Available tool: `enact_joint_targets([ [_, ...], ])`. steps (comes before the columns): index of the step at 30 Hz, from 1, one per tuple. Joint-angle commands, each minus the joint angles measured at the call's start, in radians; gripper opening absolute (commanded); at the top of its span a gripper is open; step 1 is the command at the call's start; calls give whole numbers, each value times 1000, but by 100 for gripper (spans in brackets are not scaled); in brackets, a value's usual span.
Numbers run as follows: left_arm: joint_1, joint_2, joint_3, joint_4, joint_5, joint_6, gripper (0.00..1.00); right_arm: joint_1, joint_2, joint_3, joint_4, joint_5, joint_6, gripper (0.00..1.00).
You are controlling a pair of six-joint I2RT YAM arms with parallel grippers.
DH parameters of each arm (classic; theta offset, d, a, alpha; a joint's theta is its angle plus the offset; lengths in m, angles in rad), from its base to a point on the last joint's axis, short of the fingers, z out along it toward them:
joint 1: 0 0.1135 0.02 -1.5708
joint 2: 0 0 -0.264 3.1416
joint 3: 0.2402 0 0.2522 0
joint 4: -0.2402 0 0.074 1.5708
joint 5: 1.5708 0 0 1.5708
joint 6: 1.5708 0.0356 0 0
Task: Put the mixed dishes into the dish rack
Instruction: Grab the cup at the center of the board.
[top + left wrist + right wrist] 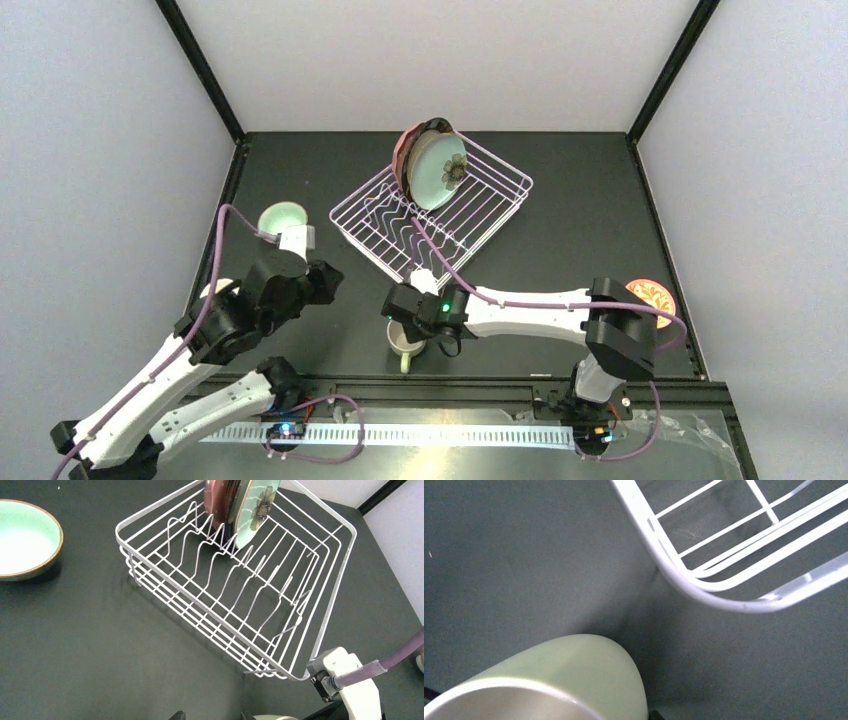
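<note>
The white wire dish rack (470, 225) stands mid-table, and its near corner (704, 592) shows in the right wrist view. Four plates stand upright at its far end: pink (215, 500), dark, tan, and mint flowered (440, 168). A pale-green mug (405, 345) sits just in front of the rack. My right gripper (408, 318) is down over the mug's rim. One dark fingertip (655, 715) lies against the mug's outer wall (574, 670); the other finger is hidden. My left gripper (211, 716) hovers left of the rack, open over bare table. A pale-green bowl (283, 217) rests at the left.
A small orange-patterned bowl (651, 296) sits at the right edge, partly behind the right arm. The rack's zigzag prongs (235, 575) are bare in front of the plates. The right wrist's white camera housing (345, 680) stands near the rack's corner.
</note>
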Motion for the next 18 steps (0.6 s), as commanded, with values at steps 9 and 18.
enact_joint_targets([
  [9,2,-50,15,-60,15,-17,61,72,-18,46,-124,65,86,0],
  [18,2,-87,38,-26,47,-87,62,128,-106,156,-214,98,118,0],
])
